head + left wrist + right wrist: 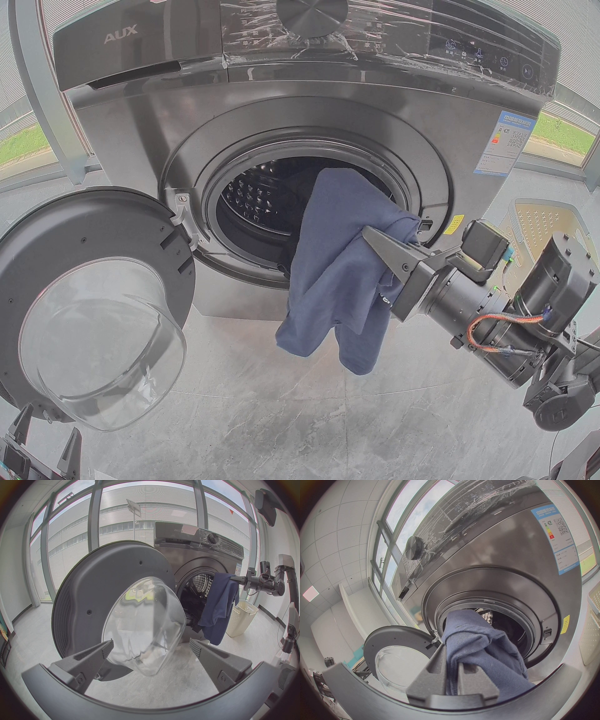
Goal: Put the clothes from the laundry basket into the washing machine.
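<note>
- Washing machine (350, 119): front loader standing on the grey tiled floor (262, 400). The door (87, 262) is swung fully open to the robot's left, with its clear bowl-shaped window facing outward.
- Right pincer (452, 658): fingers closed tight on a fold of the navy garment (337, 275), held level in front of the drum opening (262, 200).
- Navy garment: the upper part is bunched at the mouth of the drum. The rest hangs down past the lower rim, across the machine's front panel, with its ends clear of the floor. Contact with the rim cannot be confirmed.
- Drum: more dark fabric (188, 605) lies inside, at the lower lip.
- Left pincer (150, 642): fingers spread wide, holding nothing, low down and near the open door.
- Laundry basket (544, 225): pale, perforated, on the floor just beside the machine on the robot's right.
</note>
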